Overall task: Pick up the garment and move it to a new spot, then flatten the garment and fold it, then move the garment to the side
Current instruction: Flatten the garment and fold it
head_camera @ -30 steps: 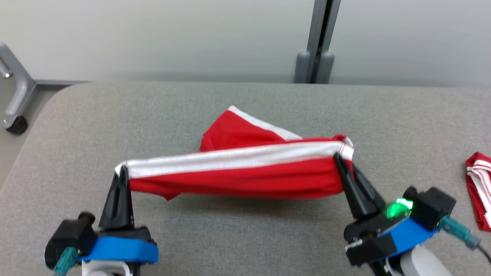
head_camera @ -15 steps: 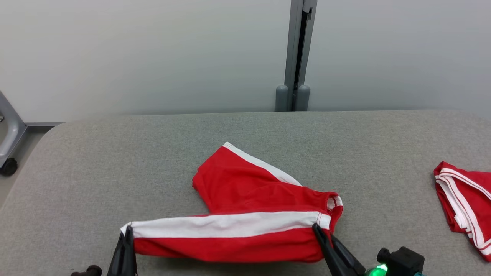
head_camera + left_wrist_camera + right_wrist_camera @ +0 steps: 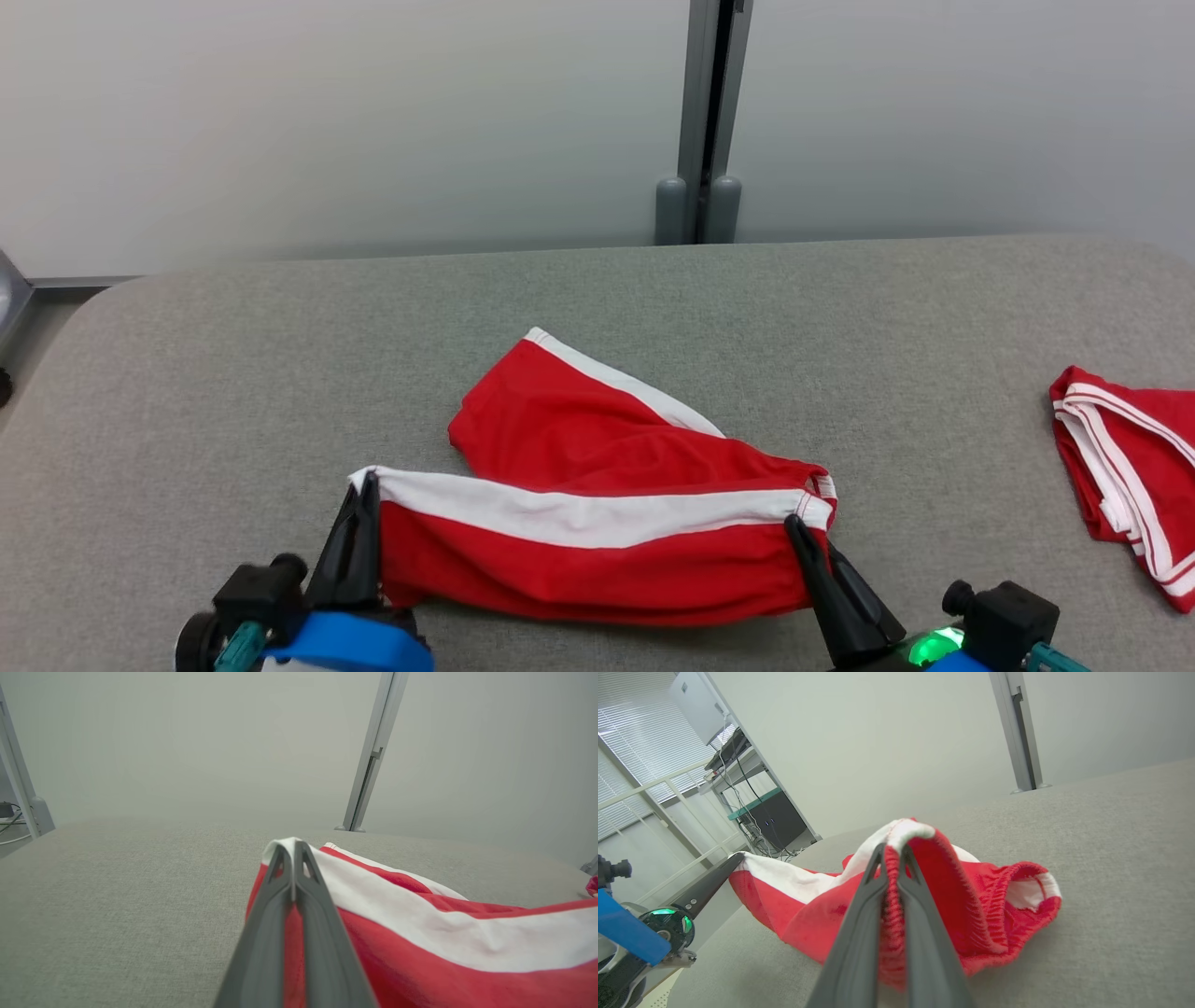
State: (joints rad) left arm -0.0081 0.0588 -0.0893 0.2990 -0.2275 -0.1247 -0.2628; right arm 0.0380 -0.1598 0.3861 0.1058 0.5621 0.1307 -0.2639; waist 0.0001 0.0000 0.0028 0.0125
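Note:
The garment [image 3: 597,551] is a pair of red shorts with a white side stripe, lying low over the grey padded table [image 3: 233,373]. One leg stretches between my two grippers; the other leg fans out behind it toward the far side. My left gripper [image 3: 367,483] is shut on the stripe's left end, its fingers [image 3: 292,858] pinching the white hem. My right gripper [image 3: 795,525] is shut on the elastic waistband [image 3: 924,858], red cloth pinched between its fingers [image 3: 892,858]. The left gripper [image 3: 733,858] is also in the right wrist view.
A second red and white garment [image 3: 1130,467] lies at the table's right edge. A grey post [image 3: 700,121] rises behind the table against a pale wall. Shelving with cables [image 3: 756,807] stands off to the left in the right wrist view.
The camera has shifted. My left gripper has moved inward to the right, slackening the stretched leg, which now slopes and rests lower on the table. Both grippers stay shut on the garment.

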